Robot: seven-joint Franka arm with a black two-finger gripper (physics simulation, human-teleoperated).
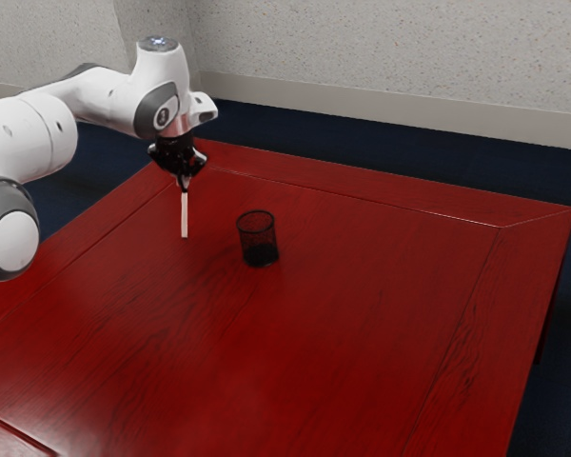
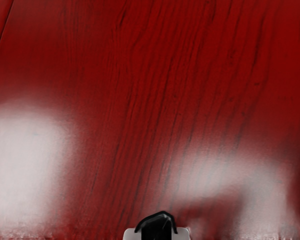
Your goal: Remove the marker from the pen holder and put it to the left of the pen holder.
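Behind the pen holder (image 1: 260, 251) runs a speckled pale wall (image 1: 381, 57), with dark blue floor (image 1: 381, 138) between it and the red wooden table (image 1: 343, 333) on which the holder stands. My white arm (image 1: 48, 133) comes in on the exterior view's left of the holder and bends over the table, ending in my black pincer (image 1: 184, 179), also on that side and higher in the view than the holder's rim. The holder itself is dark mesh, upright. The marker (image 1: 185, 217), slim and whitish, is out of it: I hold it pinched narrowly by its upper end, and it hangs nearly straight down, on the exterior view's left of the holder, near but apart from it. Whether its lower tip touches the table I cannot tell. My wrist view looks down on dark wood grain and pale patches of glare; I can't place those against the holder.
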